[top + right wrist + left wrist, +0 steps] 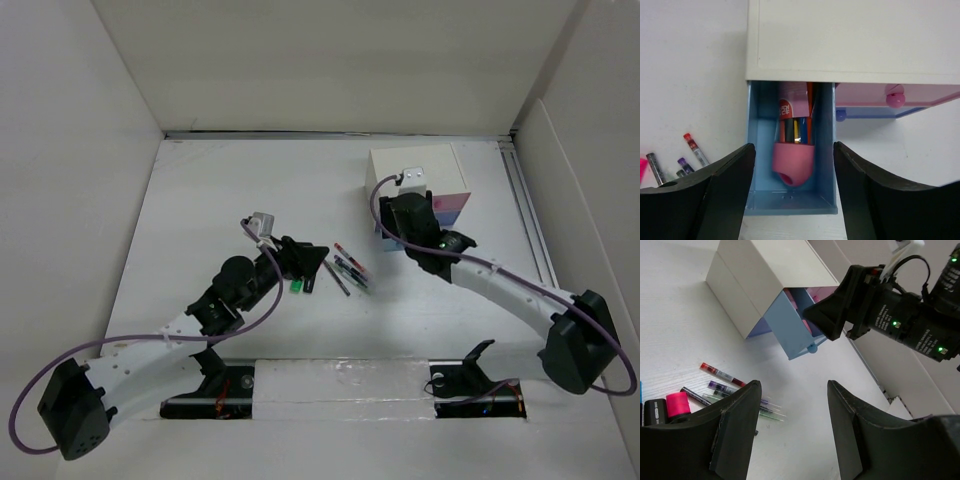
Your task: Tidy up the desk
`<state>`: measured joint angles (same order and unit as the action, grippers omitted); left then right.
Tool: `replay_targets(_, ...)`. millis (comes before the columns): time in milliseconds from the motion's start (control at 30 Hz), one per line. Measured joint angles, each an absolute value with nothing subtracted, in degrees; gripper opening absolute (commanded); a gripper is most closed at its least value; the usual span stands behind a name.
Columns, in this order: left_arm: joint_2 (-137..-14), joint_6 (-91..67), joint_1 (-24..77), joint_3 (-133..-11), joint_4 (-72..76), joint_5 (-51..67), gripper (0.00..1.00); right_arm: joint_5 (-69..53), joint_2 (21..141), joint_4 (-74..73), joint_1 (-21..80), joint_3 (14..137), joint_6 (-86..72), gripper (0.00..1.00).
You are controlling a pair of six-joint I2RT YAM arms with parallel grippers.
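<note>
- Across the far right of the white counter (220, 190), close to its back wall, sits a small white box (420, 170).
- Its blue drawer (790, 204) is pulled out, with a pink case (792, 167) and coloured pens (799, 129) inside.
- A pink drawer (865, 94) with a round knob sits beside the blue one.
- The right tool (792, 146) hangs over the open blue drawer, jaws wide, holding nothing.
- The left tool (792, 390) is near the counter's middle, jaws wide and empty.
- Loose pens (350, 268) lie scattered between the two arms, with a pink marker (676, 404) just beside them.
</note>
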<state>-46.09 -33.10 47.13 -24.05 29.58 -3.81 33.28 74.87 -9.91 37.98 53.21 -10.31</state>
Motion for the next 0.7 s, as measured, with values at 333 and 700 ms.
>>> replay_targets(333,-47.53,-33.04,47.13,-23.90,30.55,-3.51,0.51,34.94,62.92,-13.52,39.35,53.98,-9.58,0.05)
replay_targets(700,-45.17,-31.07,47.13,-23.90,27.99,-8.88,0.49,26.11,47.24,-12.05,44.75,35.18,-12.32,0.23)
